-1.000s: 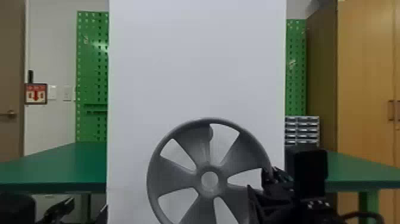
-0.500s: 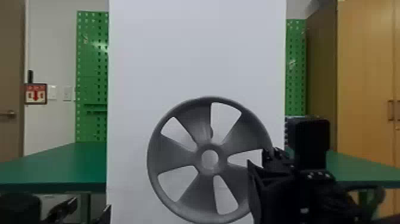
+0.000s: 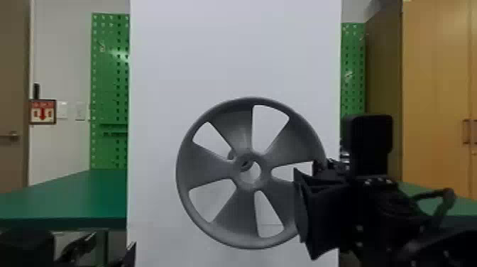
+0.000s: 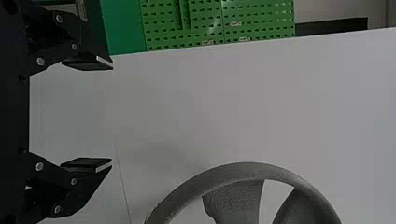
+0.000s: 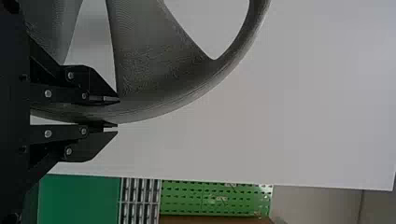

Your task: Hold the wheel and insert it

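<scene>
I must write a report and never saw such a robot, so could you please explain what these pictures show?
This is a robot with two arms. A head camera looks forward; a camera on each wrist gives a picture turned sideways. The right gripper, black with two flat fingers, holds a grey plastic-looking wheel with five broad spokes by its rim, upright before a tall white panel. The black left gripper is open and empty. Farther back stands a green table.

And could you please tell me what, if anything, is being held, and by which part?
The right gripper holds the wheel by its outer rim, at the robot's right side; the left gripper is open and empty.
</scene>
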Controlling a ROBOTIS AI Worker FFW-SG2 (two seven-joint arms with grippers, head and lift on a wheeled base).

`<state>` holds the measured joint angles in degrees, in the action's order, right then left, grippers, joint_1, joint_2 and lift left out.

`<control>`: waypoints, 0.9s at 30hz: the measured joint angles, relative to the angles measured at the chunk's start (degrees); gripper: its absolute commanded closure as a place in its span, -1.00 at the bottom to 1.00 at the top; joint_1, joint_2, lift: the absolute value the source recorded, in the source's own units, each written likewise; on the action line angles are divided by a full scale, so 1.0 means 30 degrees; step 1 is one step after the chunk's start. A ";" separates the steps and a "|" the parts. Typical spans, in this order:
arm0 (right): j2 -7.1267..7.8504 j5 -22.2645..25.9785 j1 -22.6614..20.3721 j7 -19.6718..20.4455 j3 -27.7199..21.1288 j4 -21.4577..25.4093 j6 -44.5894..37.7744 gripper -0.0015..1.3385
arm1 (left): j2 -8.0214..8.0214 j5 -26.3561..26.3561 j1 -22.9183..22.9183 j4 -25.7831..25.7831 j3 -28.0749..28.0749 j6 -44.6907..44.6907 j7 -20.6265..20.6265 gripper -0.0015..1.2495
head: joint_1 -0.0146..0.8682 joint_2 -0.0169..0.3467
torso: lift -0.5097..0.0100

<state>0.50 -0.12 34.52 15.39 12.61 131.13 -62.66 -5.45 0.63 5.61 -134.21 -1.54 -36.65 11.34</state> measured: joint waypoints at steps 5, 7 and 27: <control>-0.0073 0.0285 0.0560 0.0278 -0.0001 -0.0002 -0.0547 0.77 | 0.0000 0.0045 0.0042 0.0000 0.0068 -0.0024 -0.0002 -0.18 | -0.97 -0.91 | -0.96; -0.0094 0.0315 0.0722 0.0315 -0.0005 -0.0021 -0.0637 0.77 | 0.0000 0.0053 0.0055 0.0000 0.0082 -0.0028 -0.0002 -0.18 | -0.97 -0.91 | -0.96; -0.0164 0.0351 0.1429 0.0378 -0.0077 -0.0146 -0.1003 0.77 | -0.0028 0.0154 0.0149 0.0001 0.0191 -0.0084 -0.0032 -0.18 | -0.97 -0.91 | -0.96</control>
<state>0.00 0.93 38.81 16.52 12.38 130.69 -65.67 -5.53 1.10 6.06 -134.21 -0.97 -36.90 11.24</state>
